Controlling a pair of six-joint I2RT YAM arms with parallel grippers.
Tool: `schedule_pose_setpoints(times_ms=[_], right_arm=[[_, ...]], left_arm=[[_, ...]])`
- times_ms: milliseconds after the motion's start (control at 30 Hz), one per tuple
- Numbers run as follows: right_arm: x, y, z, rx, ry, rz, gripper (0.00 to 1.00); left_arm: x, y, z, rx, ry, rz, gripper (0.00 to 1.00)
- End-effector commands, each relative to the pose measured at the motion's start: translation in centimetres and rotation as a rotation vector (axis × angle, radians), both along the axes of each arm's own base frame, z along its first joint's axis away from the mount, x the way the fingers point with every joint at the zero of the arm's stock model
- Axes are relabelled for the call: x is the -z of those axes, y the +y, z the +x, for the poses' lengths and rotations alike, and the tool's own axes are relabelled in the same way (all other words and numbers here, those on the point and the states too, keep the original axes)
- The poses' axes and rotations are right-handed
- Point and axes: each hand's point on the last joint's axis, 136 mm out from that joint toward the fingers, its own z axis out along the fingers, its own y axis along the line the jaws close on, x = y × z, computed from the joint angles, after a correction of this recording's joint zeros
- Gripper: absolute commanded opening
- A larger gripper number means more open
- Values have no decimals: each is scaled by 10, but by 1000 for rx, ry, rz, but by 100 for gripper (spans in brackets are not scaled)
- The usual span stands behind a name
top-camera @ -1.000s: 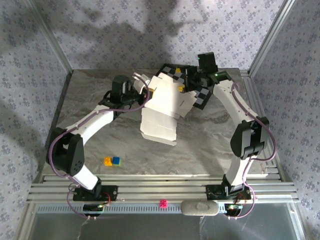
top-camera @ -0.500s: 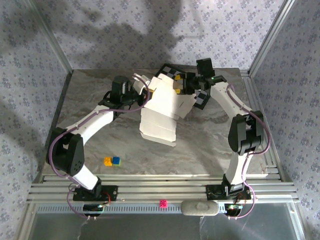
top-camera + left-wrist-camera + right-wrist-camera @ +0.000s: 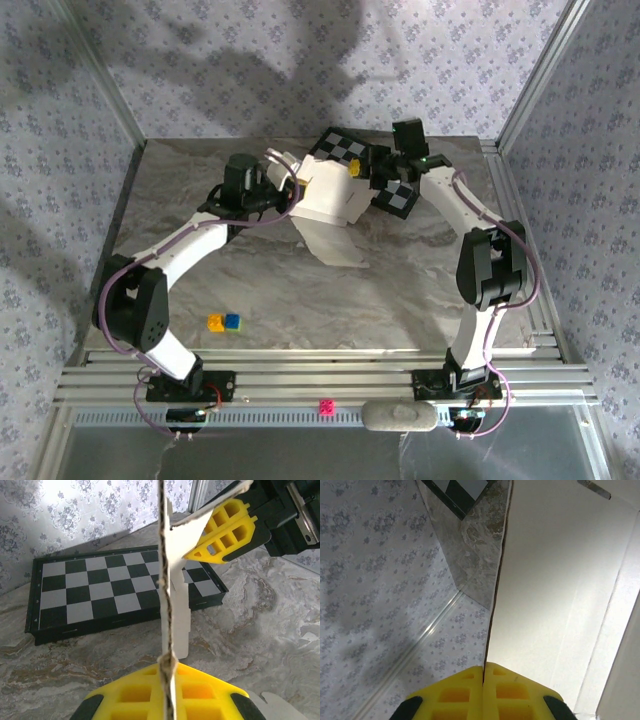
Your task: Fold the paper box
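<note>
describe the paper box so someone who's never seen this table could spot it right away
On the marble-patterned table, look toward the far edge, just in front of the black-and-white chessboard. The paper box is the plain white creased cardboard sheet gripped by the left gripper and the right gripper. Unlike the checkered board, it has no pattern.

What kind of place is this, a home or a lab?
Probably a robot test cell, not a home: a marble-patterned tabletop boxed in by aluminium frame rails and grey floral-papered panels, with two white robot arms bolted at its edge.
</note>
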Motion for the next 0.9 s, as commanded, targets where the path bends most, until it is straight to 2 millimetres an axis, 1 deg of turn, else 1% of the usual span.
schedule_pose_setpoints(times_ms=[0,33,100,200,233,367,467,533,633,767,833,867], right_arm=[[-5,-2,-4,49,-23,-1,3],[-4,-1,-4,53,-24,7,6],[-2,1,-5,55,-16,16,18],[0,2,-4,51,-8,28,27],[0,1,-3,50,-4,31,29],[3,-1,2,43,10,40,30],[1,0,4,39,16,49,28],[2,2,4,34,21,53,25],[2,3,3,37,25,60,18],[-1,5,5,46,19,72,11],[-3,5,5,53,15,71,5],[-6,5,4,60,6,67,1]], left_arm=[[-27,2,-1,-8,-73,-55,0],[-27,3,-1,-9,-72,-58,0],[-25,4,-3,-6,-73,-57,0],[-25,5,-6,6,-77,-56,0],[-25,5,-7,9,-76,-56,0],[-25,5,-11,24,-75,-46,0],[-24,6,-12,25,-74,-37,0],[-22,7,-12,21,-72,-34,0],[-21,7,-11,18,-69,-34,0],[-20,6,-9,14,-64,-39,0],[-18,7,-8,8,-57,-39,0],[-17,8,-6,-5,-47,-42,2]])
